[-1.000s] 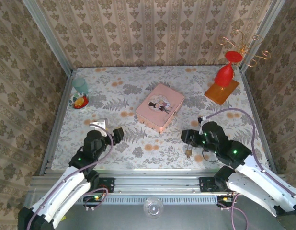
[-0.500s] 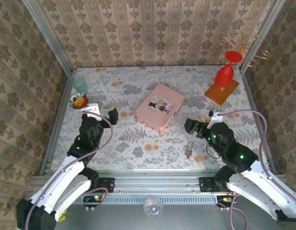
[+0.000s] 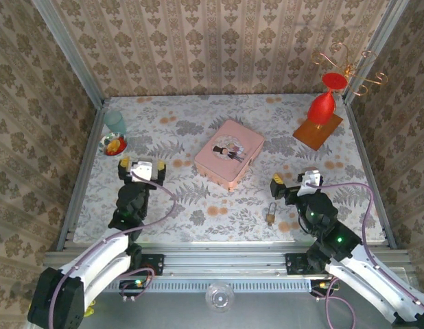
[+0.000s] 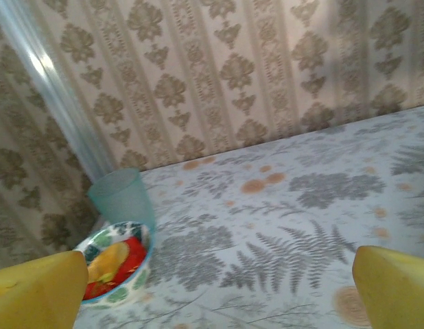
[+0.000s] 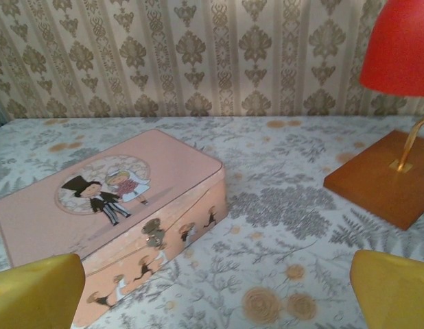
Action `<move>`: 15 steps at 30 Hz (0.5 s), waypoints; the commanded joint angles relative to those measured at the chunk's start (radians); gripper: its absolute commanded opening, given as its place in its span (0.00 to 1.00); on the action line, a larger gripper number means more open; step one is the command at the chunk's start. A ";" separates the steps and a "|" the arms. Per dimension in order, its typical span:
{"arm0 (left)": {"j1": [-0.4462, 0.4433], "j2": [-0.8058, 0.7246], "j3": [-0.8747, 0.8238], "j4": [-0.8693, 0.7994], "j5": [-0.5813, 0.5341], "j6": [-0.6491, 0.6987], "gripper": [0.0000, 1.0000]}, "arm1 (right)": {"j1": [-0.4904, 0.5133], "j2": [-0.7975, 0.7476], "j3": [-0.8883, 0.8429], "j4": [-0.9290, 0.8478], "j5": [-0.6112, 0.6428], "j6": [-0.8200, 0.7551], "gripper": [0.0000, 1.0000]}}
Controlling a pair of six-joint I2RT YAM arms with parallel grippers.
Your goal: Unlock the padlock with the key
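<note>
1 padlock (image 3: pixel 270 214) is lying flat on the floral table (image 3: pixel 198 212), its long axis running near-to-far, the silvery shackle pointing away from the arm bases and the brass body sitting nearer them. It is resting in front of the near corner of the 1 pink box (image 3: pixel 229 152), apart from it.

The 2 grippers are both standing wide open and holding nothing. The right gripper (image 3: pixel 293 182) is hovering just right of the padlock and slightly farther back, not touching it; its 2 yellow pads (image 5: pixel 35 293) are framing the pink box. The left gripper (image 3: pixel 142 165) is sitting well apart to the left, its yellow fingertips (image 4: pixel 35 291) spread, facing 1 teal cup (image 4: pixel 123 202) and 1 bowl (image 4: pixel 116 264).
</note>
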 commanded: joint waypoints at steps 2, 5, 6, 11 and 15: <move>0.082 0.065 -0.031 0.068 -0.049 -0.004 1.00 | -0.033 0.026 -0.063 0.137 0.056 -0.147 1.00; 0.137 0.139 -0.042 0.098 0.009 -0.031 1.00 | -0.065 0.050 -0.104 0.222 0.080 -0.179 1.00; 0.149 0.164 -0.040 0.106 0.025 -0.040 1.00 | -0.077 0.055 -0.109 0.238 0.071 -0.193 1.00; 0.228 0.329 -0.045 0.250 0.124 -0.085 1.00 | -0.169 0.150 -0.126 0.314 0.006 -0.256 1.00; 0.272 0.469 -0.039 0.417 0.190 -0.096 1.00 | -0.254 0.250 -0.144 0.406 -0.067 -0.233 1.00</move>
